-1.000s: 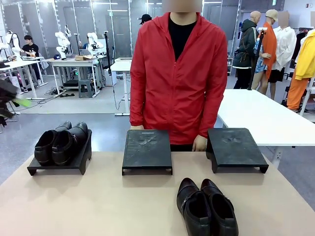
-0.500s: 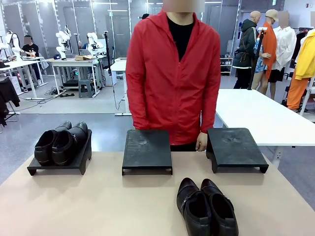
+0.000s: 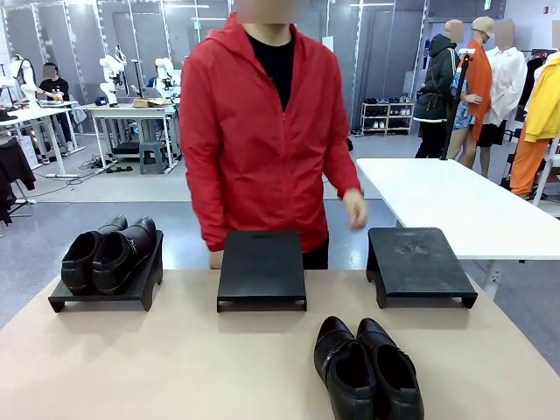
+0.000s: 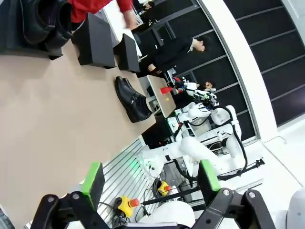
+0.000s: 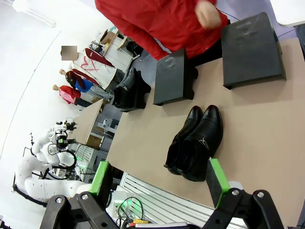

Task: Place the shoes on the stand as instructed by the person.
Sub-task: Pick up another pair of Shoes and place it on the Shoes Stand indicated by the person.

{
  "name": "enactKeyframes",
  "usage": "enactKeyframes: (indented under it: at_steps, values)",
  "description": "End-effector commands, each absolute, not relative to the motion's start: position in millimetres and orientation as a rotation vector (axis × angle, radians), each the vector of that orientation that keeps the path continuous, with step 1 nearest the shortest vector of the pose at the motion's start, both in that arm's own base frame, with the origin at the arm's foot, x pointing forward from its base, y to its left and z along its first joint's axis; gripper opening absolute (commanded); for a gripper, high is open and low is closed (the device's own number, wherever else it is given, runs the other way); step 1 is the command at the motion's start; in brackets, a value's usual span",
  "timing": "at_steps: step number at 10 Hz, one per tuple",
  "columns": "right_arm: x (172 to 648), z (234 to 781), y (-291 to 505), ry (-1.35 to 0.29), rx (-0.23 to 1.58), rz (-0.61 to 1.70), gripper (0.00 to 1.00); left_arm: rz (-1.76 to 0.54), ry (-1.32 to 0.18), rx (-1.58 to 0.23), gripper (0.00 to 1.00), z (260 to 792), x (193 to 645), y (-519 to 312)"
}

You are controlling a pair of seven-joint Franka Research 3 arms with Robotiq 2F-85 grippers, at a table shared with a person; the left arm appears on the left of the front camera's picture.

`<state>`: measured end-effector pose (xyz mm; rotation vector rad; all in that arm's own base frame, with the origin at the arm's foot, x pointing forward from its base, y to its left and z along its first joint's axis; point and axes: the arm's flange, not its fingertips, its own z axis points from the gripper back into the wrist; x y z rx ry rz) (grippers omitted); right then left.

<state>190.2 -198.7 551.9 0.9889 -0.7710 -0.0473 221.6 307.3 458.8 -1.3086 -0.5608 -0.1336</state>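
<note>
One pair of shoes (image 3: pixel 109 254) sits on the left stand (image 3: pixel 96 303) at the far left. The other pair (image 3: pixel 367 372) lies on the table (image 3: pixel 157 367), near and to the right. The person (image 3: pixel 262 140) stands behind the middle stand (image 3: pixel 262 267), one hand (image 3: pixel 355 210) raised near the right stand (image 3: pixel 418 262). The left gripper (image 4: pixel 150 177) and the right gripper (image 5: pixel 157 177) both hover above the table with jaws spread, holding nothing.
</note>
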Motion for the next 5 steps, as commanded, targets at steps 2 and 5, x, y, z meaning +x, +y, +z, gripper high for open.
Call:
enactKeyframes:
  at_steps: [2, 5]
  values:
    - [189.4, 552.8, -199.1, -0.789, 0.988, -0.03, 1.0, -0.134, -0.561, -1.309, 1.0, 458.8, 221.6, 307.3]
    - [189.4, 552.8, -199.1, -0.789, 0.988, -0.03, 1.0, -0.134, -0.561, -1.309, 1.0, 458.8, 221.6, 307.3]
